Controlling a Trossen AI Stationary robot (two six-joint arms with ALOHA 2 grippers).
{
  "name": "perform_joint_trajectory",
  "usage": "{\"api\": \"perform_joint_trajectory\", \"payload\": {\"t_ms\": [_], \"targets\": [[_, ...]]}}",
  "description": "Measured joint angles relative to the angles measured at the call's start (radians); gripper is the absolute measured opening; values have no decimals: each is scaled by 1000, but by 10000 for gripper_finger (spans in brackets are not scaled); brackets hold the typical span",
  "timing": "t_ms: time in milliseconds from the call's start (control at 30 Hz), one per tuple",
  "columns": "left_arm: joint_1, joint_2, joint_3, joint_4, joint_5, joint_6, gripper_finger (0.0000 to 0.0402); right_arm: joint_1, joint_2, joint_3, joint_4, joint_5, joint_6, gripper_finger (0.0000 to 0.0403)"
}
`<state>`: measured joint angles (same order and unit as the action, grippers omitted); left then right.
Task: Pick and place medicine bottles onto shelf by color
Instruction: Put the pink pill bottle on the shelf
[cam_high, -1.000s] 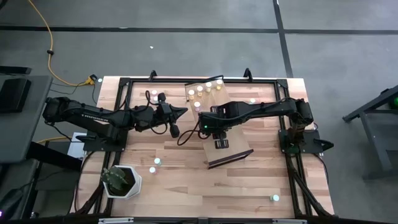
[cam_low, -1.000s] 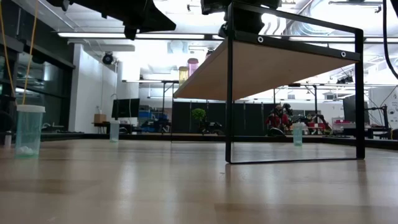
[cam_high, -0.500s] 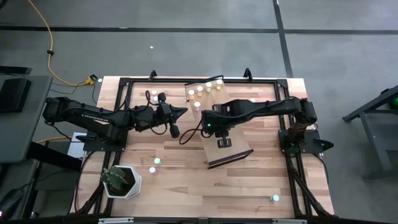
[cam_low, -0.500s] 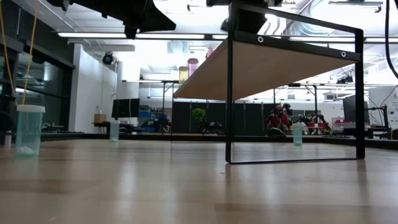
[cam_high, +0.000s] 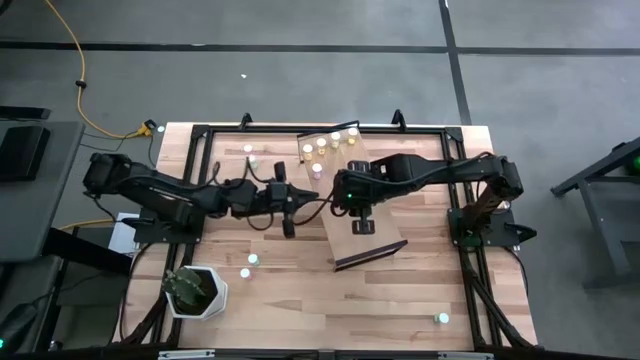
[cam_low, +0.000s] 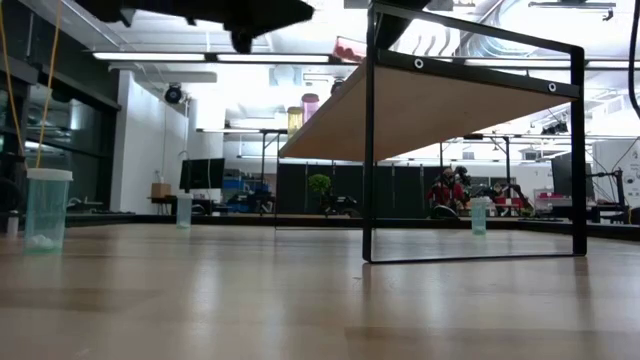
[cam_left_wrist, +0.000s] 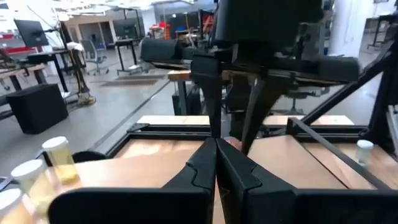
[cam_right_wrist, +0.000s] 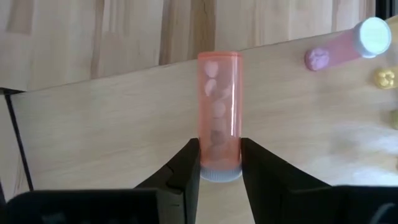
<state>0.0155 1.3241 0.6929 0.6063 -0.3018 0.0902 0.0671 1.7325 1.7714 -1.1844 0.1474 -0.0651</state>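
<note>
Right gripper (cam_right_wrist: 219, 163) over the tilted light-wood shelf with its dark frame edge (cam_right_wrist: 112, 130), pinching the white-capped end of a translucent pink medicine bottle (cam_right_wrist: 219, 118) holding pale tablets. Second pink bottle (cam_right_wrist: 348, 48) farther along the board, beside what look like yellow ones, only partly visible. Left gripper (cam_left_wrist: 215, 163) pressed together, holding nothing, near the shelf's edge at table centre. Cluster of yellow white-capped bottles (cam_high: 328, 143) on the shelf's far end.

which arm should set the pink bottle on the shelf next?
Right. The right gripper already grips the pink bottle by its cap end, over the shelf. The left gripper is shut, empty, beside the shelf.
</note>
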Motion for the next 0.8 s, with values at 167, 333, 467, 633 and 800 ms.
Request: {"api": "perform_joint_trajectory", "payload": {"t_ms": [167,333,467,633,800], "targets": [[11,82,65,-9,3,-7,0,-1,0,0,12,-2,-3,92],[11,154,111,-9,4,-7,0,-1,0,0,39,-20,-6,92],[11,192,135,-10,4,-7,0,-1,0,0,35,-21,-6,92],[11,193,136,-25,4,-7,0,-1,0,0,37,-22,-15,92],[11,193,136,-47,4,-7,0,-1,0,0,38,-21,-26,92]]}}
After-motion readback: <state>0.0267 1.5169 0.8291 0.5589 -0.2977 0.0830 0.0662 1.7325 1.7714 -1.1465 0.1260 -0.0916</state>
